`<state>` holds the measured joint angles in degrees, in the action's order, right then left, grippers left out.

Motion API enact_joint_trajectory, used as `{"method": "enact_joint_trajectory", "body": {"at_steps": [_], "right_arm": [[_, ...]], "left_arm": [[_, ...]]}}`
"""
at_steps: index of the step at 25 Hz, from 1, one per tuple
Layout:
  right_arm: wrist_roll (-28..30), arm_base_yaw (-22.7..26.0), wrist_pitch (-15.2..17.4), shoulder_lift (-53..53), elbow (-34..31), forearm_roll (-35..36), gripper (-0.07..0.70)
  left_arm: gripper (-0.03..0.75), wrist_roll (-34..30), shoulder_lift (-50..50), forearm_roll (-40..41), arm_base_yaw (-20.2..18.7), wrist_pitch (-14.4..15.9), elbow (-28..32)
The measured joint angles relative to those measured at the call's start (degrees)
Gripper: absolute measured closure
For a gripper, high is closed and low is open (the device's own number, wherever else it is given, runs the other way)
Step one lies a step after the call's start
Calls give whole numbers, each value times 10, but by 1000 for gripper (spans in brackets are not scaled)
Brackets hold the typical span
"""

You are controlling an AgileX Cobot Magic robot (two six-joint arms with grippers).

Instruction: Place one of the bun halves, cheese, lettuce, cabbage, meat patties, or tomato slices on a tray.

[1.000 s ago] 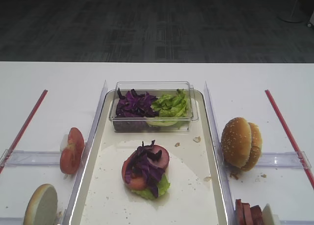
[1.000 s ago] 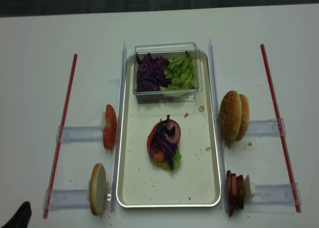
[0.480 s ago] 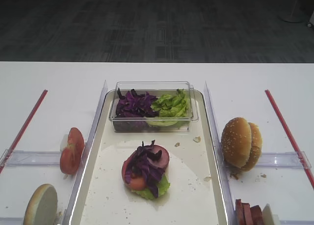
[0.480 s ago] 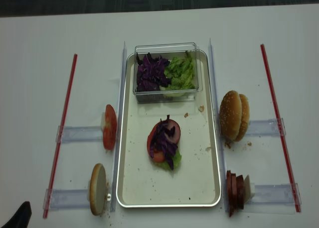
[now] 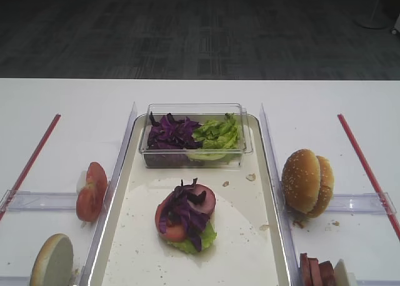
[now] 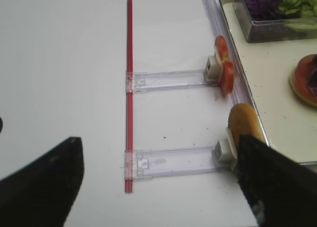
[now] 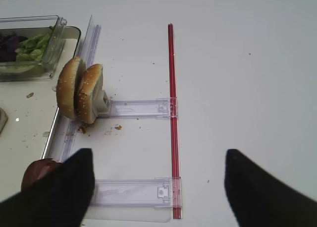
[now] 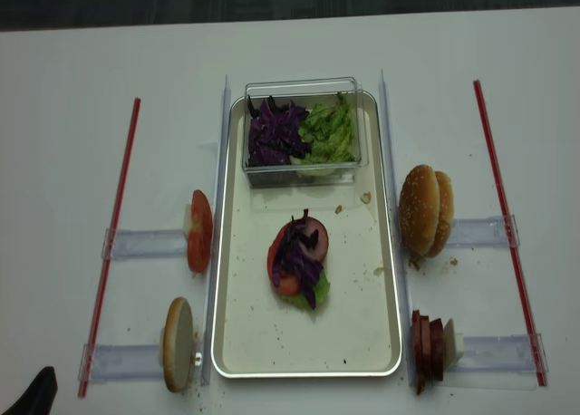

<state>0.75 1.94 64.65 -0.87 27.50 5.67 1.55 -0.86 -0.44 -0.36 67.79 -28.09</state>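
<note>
Right claw (image 7: 156,187) spread wide, nothing in it, over the worktop (image 7: 237,78) near the bun halves (image 7: 79,90). Left claw (image 6: 158,187) likewise released, empty. Cabbage (image 8: 297,252) tops the stack mid-tray (image 8: 362,342); what's underneath looks like tomato, hard to tell

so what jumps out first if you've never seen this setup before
The half-built stack in the middle of the tray draws the eye: purple cabbage heaped over a tomato slice and lettuce. Behind it, at the tray's far end, a clear tub holds more cabbage beside green leaves. Sesame bun halves stand on edge to the right of the tray, tomato slices to its left.
</note>
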Motion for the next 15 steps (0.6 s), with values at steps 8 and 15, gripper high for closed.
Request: {"method": "enact_joint_trajectory", "body": {"at_steps": [8,15], "right_arm": [[0,0,0,0,0,0,-50],[0,0,0,0,0,0,-53]], "left_arm": [[139,0,0,0,0,0,0],[139,0,0,0,0,0,0]]}}
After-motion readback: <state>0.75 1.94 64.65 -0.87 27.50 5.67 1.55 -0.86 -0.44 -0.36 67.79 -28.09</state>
